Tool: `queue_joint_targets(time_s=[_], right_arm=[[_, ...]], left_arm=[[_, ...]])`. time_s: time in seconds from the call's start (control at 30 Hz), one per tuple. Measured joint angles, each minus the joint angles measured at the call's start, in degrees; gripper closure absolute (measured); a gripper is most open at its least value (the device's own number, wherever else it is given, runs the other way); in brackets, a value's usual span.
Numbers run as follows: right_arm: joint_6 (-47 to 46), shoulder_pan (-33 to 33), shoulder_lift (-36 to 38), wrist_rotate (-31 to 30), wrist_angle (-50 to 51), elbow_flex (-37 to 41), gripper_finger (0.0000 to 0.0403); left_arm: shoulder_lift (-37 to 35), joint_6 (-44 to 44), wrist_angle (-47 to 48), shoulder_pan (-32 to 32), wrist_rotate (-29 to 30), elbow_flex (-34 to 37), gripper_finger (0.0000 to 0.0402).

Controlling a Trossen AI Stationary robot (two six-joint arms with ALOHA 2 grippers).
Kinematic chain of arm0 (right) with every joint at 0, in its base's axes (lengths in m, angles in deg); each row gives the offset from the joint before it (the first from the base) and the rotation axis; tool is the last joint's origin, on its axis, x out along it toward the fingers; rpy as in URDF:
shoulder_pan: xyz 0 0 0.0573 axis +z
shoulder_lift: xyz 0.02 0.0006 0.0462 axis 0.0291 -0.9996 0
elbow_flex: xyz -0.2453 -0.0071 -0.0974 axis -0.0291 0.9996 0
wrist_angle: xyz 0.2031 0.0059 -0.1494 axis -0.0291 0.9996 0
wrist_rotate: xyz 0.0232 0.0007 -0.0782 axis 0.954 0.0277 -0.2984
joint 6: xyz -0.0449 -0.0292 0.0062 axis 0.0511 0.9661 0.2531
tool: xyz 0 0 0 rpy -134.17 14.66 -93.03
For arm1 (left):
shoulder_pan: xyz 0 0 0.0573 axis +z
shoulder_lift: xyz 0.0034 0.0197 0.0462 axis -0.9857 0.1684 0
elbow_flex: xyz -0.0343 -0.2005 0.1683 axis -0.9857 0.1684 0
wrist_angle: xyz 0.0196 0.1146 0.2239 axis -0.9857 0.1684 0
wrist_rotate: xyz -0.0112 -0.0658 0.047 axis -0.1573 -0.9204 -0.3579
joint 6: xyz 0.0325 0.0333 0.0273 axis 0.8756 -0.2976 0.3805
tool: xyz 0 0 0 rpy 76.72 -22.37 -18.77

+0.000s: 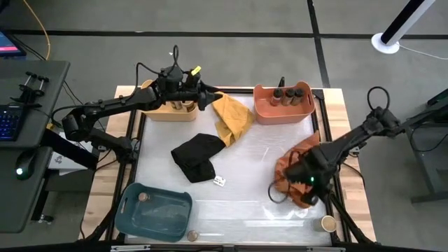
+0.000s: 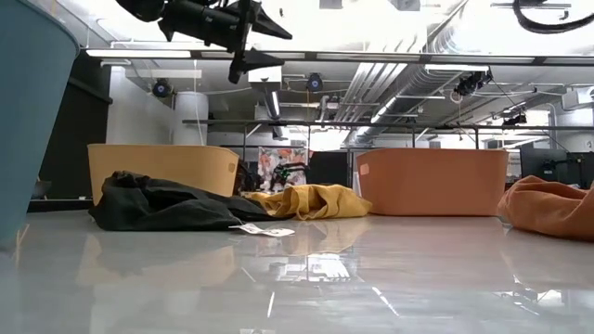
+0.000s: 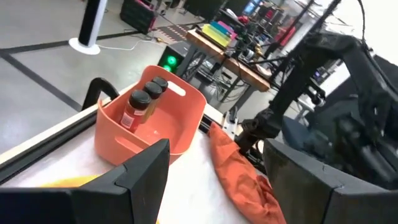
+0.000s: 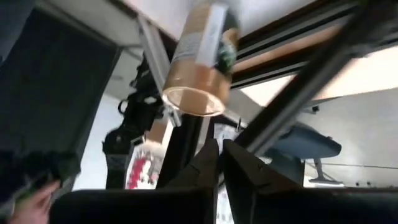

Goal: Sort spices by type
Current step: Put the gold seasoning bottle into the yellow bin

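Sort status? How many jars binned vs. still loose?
Done: three jars stand in the orange bin, a couple in the yellow bin, one in the blue bin. In hand: nothing visibly gripped; the left gripper is open by the yellow bin, the right gripper over the orange cloth. Left: loose jars at and.

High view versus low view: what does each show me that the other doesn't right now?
Only the high view shows the spice jars in the orange bin, the tan-topped jar at the table's corner, the blue bin's inside, and the right gripper over the orange cloth. Only the low view shows the room behind. Both show the yellow bin, black cloth, yellow cloth and left gripper.
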Motion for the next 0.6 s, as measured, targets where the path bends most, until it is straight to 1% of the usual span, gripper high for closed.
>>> queue_joint_targets(time_s=[0.07,0.13,0.33,0.47,0.6], right_arm=[[-3.5,3.2,0.0,1.9,-6.4,2.4,0.0391],[-7.0,6.1,0.0,2.2,-11.0,4.2,0.0399],[-14.6,13.5,0.0,3.3,-19.0,6.5,0.0401],[-19.4,16.2,-0.1,3.6,-22.8,7.4,0.0402],[-25.0,17.4,-0.2,2.5,-26.0,7.9,0.0402]], left_arm=[[0.0,-1.3,0.0,-0.2,1.3,0.0,0.0156],[0.0,-3.0,0.0,-0.7,3.1,0.0,0.0156],[0.0,-8.8,0.0,-4.2,5.5,0.0,0.0156],[0.0,-10.2,0.0,-7.5,6.4,0.0,0.0156],[0.0,-10.0,0.0,-10.6,7.5,0.0,0.0156]])
